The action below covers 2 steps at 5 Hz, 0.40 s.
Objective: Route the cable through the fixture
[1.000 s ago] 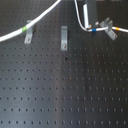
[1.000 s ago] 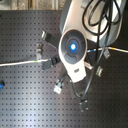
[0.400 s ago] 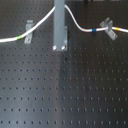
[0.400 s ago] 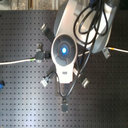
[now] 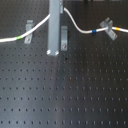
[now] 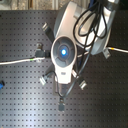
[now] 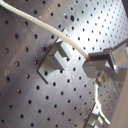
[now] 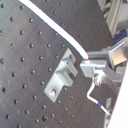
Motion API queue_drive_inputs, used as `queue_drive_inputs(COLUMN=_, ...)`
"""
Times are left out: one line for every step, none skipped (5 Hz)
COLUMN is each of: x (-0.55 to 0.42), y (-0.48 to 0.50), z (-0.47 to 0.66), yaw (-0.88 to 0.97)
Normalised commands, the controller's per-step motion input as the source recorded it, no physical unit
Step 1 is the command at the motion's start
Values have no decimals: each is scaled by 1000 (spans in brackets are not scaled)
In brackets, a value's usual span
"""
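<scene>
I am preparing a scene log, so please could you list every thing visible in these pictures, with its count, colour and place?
cable: one, white with green, blue and yellow-orange bands; it runs across the far part of the board in the first exterior view, and one stretch is in the pincer.
fixture clips: three seen in the first exterior view, grey metal; one at the first exterior view's left, one just right of the grey bar, one at the first exterior view's right.
board: one, black with a grid of holes, under everything.
robot arm: one, white and grey with a blue light, over the middle of the second exterior view.
pincer: one, grey metal, closed on the cable just above the middle clip.
</scene>
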Motion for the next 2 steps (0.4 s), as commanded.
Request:
queue_drive_inputs(x=1, y=26, z=0, yaw=0)
queue_drive_inputs(x=-86, y=263, z=172, yaw=0)
